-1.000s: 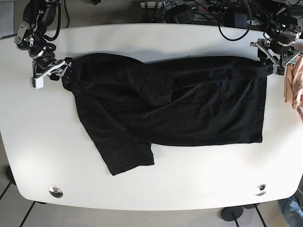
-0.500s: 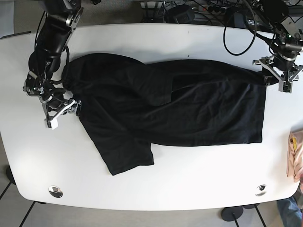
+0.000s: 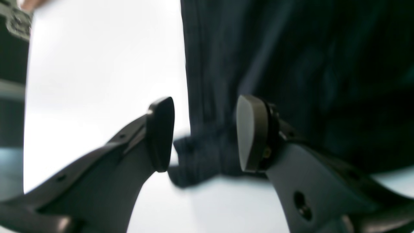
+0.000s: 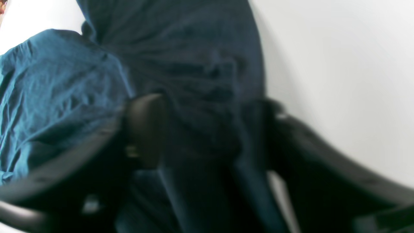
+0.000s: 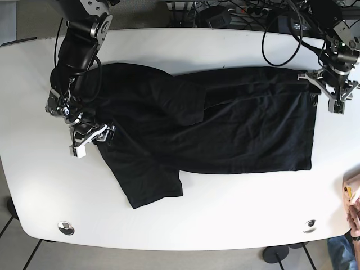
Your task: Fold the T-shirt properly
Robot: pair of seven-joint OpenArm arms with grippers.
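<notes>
A dark T-shirt [image 5: 225, 129] lies spread on the white table [image 5: 225, 219], one sleeve pointing toward the front left. My left gripper [image 5: 328, 100] is at the shirt's right edge. In the left wrist view this gripper [image 3: 203, 132] is open, its fingers [image 3: 160, 132] straddling a bunched hem corner [image 3: 197, 158] of the shirt. My right gripper [image 5: 93, 139] is at the shirt's left edge, by the sleeve seam. In the blurred right wrist view that gripper [image 4: 203, 129] is open with a ridge of cloth [image 4: 200, 81] between the jaws.
A pinkish object [image 5: 352, 197] shows at the table's right edge. Two metal fittings [image 5: 66, 228] [image 5: 309, 226] sit near the front edge. Cables [image 5: 236, 11] lie behind the back edge.
My right gripper has slid down the shirt's left edge toward the front. My left gripper has moved a little down the right edge. The shirt has barely shifted.
</notes>
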